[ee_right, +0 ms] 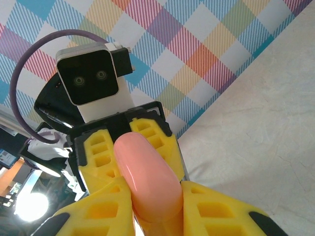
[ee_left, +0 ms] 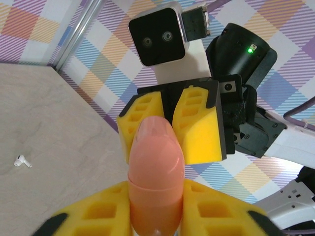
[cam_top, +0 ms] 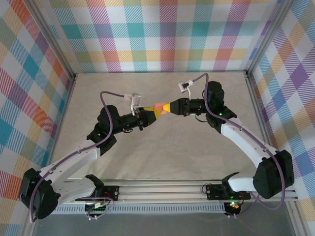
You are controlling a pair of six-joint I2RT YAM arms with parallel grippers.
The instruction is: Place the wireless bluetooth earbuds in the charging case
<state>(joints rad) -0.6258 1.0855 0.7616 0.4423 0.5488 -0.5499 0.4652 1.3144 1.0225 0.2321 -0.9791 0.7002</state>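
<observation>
The charging case [cam_top: 161, 106] hangs in the air above the middle of the table [cam_top: 162, 157], caught end to end between the two arms. The left gripper [cam_top: 149, 112] is on its left end and the right gripper [cam_top: 171, 106] on its right end. This looks like a two-handed hold, meant either to pass the case across or to prise the lid up; which one, I cannot tell. Either way, doing it well means one side pinches the body firmly below the seam while the other acts. Both wrists should line up with the case's long axis so that it does not twist out, and no grip should loosen until the opposite one is sure, since the smooth pebble shape would likely slip. The left gripper's fingers [ee_left: 93, 216] lie close-set against both flanks of the case's lower half. The right gripper's fingers [ee_left: 199, 128] are drawn in around the rounded lid end, pinching it. One white earbud [ee_left: 19, 161] lies on the table, well apart from the case
</observation>
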